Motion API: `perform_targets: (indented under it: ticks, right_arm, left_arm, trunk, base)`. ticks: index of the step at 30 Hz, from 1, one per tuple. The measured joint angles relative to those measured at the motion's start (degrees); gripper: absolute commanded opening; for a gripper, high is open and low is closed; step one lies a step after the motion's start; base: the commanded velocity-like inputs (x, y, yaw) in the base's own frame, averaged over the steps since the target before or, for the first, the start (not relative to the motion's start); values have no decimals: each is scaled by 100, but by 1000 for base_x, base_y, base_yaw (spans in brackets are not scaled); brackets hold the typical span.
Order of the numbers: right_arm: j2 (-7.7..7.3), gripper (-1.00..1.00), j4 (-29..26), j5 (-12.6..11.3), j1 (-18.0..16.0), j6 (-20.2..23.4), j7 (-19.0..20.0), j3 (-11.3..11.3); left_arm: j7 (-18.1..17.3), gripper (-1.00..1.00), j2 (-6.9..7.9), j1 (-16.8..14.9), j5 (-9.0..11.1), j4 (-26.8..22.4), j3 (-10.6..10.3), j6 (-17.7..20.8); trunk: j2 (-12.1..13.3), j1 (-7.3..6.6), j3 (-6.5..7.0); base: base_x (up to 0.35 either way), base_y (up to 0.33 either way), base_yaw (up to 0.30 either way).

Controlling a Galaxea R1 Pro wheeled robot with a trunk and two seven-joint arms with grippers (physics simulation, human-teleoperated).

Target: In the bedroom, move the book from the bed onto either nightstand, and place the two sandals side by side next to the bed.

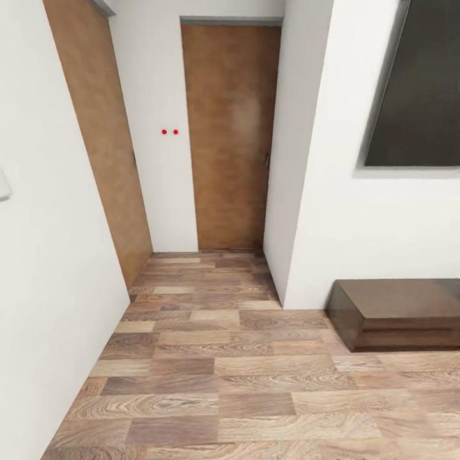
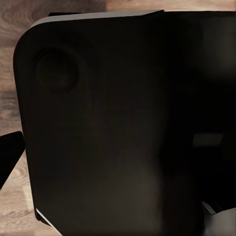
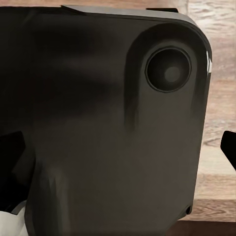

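Fingers' state I cannot tell; both wrist views face dark housing. Ahead: brown door [image 1: 231,137] far, long dark cabinet [image 1: 396,313] near right. I judge turning comes first.

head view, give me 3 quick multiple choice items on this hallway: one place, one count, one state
1. Where is the low dark cabinet?
A. against the right wall
B. beside the left door
C. mid-floor

2. How many brown doors show?
A. one
B. two
C. three

3. The far door is
A. wide open
B. shut
C. off its hinges

Key: 1 A, it sits under the dark TV screen at the right wall. 2 B, the far door plus a side door on the left. 3 B, it lies flat in its frame.
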Motion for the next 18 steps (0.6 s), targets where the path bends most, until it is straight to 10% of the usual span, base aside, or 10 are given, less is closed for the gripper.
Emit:
perform_targets:
  ticks: [18]
  right_arm:
    - [5, 100, 4, 0, 0, 0, 1, 1]
  left_arm:
    - [0, 100, -2, 0, -2, 0, 2, 0]
  trunk:
    - [0, 0, 0]
  base:
    - [0, 0, -157]
